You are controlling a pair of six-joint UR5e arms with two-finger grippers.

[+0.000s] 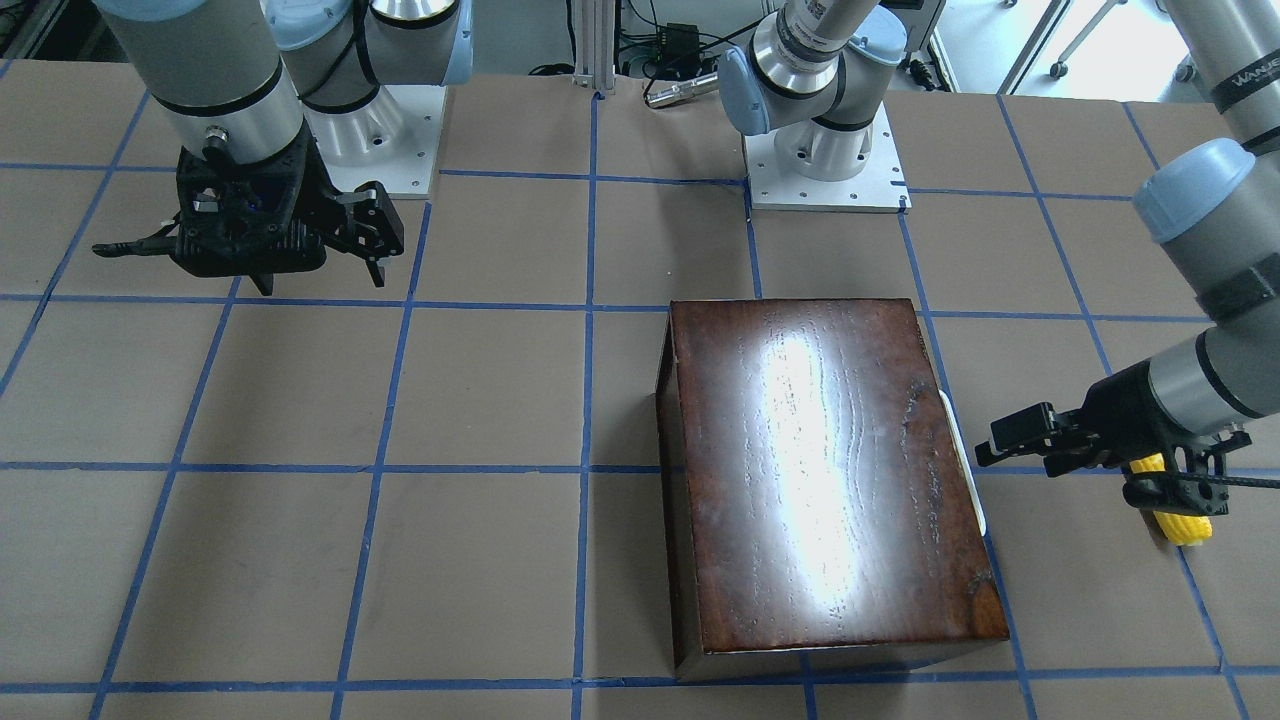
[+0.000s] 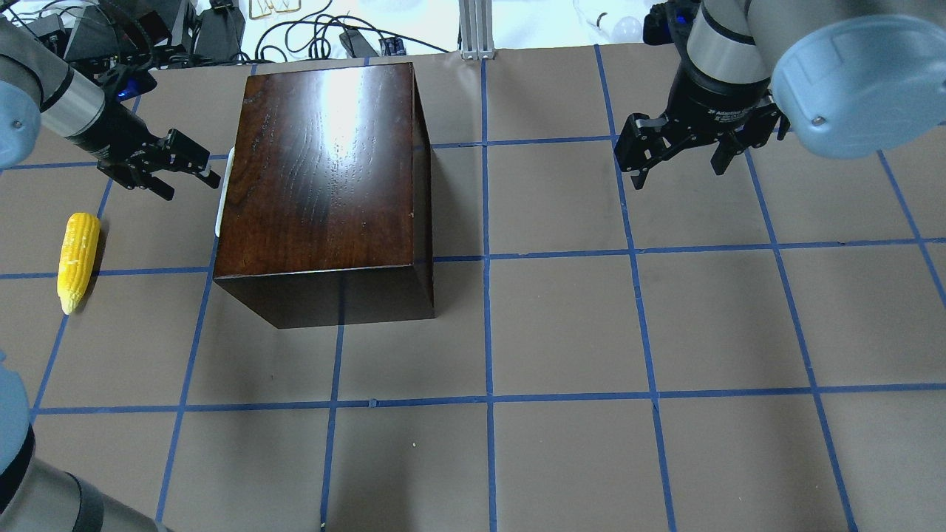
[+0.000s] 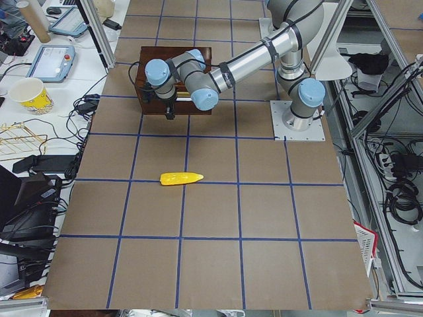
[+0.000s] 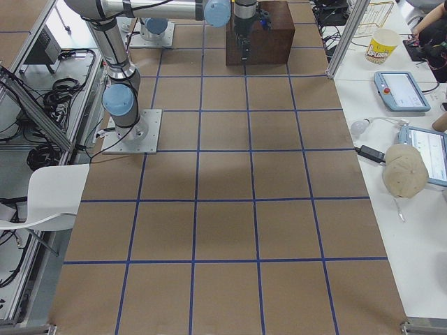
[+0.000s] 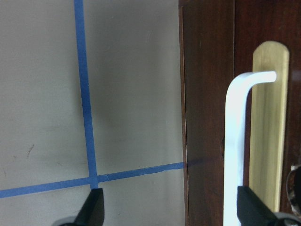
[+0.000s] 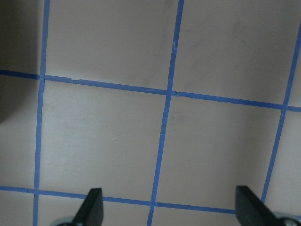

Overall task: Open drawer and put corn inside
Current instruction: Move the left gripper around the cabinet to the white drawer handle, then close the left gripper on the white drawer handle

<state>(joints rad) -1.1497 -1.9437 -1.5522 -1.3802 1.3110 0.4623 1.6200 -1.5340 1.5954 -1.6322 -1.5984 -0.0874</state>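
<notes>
Left hand (image 2: pixel 183 170) hangs low over the tabletop (image 2: pixel 562 325) with its fingers spread wide and nothing between them. Its fingertips point mostly down, beside the dark front of the drawer (image 5: pixel 207 117), which sits pushed fully into the box (image 2: pixel 325 162). The drawer's white curved handle (image 5: pixel 234 141) stands straight ahead of this hand. In the left wrist view one fingertip (image 5: pixel 251 209) lines up with the handle's lower end and the other (image 5: pixel 93 209) sits out over bare tabletop. The hand is very near the handle, but whether they touch cannot be told.

The corn (image 2: pixel 77 258) lies flat on the tabletop behind this hand, off to the side of its wrist and on the side away from the box. It is outside the drawer, well apart from the fingers, with its pointed tip aimed away from the hand.

Beyond the handle, the glossy reddish-brown box fills the space in front of the left hand.

Farther across, the right hand (image 2: pixel 680 170) hovers well apart from the box, fingers parted and empty. Only tabletop crossed by blue tape lines (image 6: pixel 164 117) lies beneath it.
</notes>
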